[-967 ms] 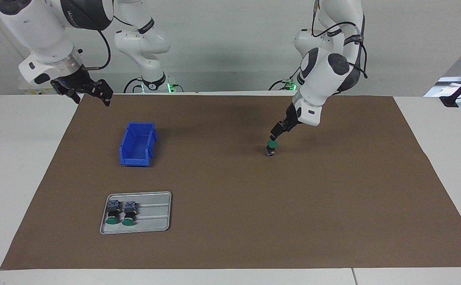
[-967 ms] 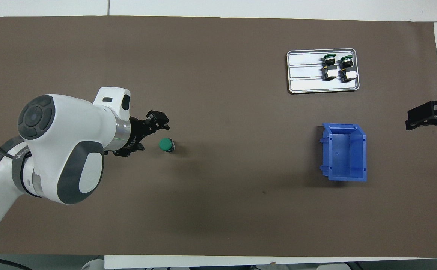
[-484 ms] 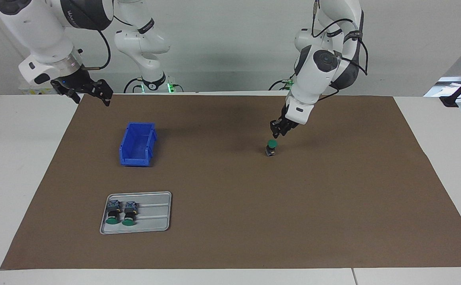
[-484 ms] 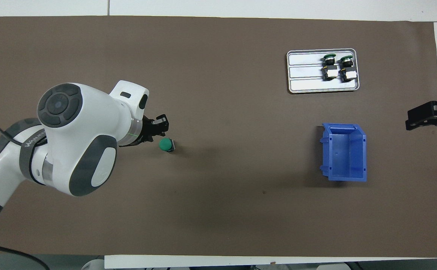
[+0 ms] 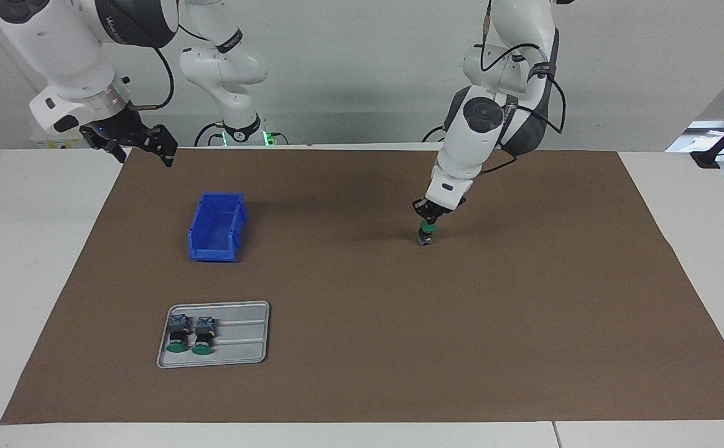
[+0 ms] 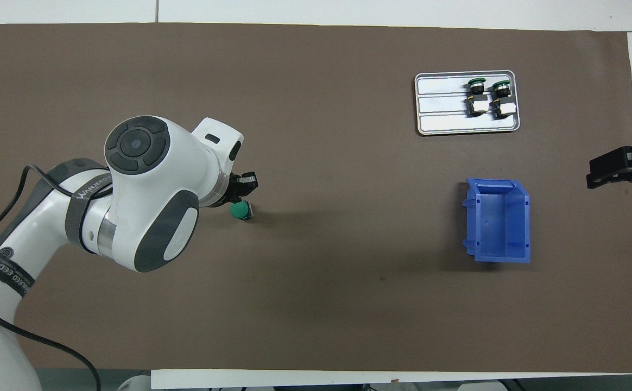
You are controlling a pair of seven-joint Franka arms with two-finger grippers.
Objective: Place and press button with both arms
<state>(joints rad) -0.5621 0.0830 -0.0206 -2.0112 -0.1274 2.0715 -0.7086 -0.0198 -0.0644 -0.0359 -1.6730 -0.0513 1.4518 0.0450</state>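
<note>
One button (image 5: 425,235) stands upright on the brown mat, green cap up, toward the left arm's end of the table; in the overhead view the button (image 6: 241,210) peeks out beside the wrist. My left gripper (image 5: 427,218) is shut, tips pointing down over the green cap; I cannot tell whether they touch or press it. From overhead the left gripper (image 6: 241,191) is mostly hidden under its own white wrist. My right gripper (image 5: 143,155) waits open and empty above the middle of the mat's edge at the right arm's end, also seen as the right gripper (image 6: 614,171) at the overhead view's edge.
A blue bin (image 5: 216,227) (image 6: 498,220) stands empty toward the right arm's end. Farther from the robots, a grey tray (image 5: 244,336) (image 6: 441,103) holds two more buttons (image 5: 178,333) (image 6: 476,98) lying on their sides.
The left gripper shut its fingers and came down a little over the button's cap. The button and the right arm stayed put.
</note>
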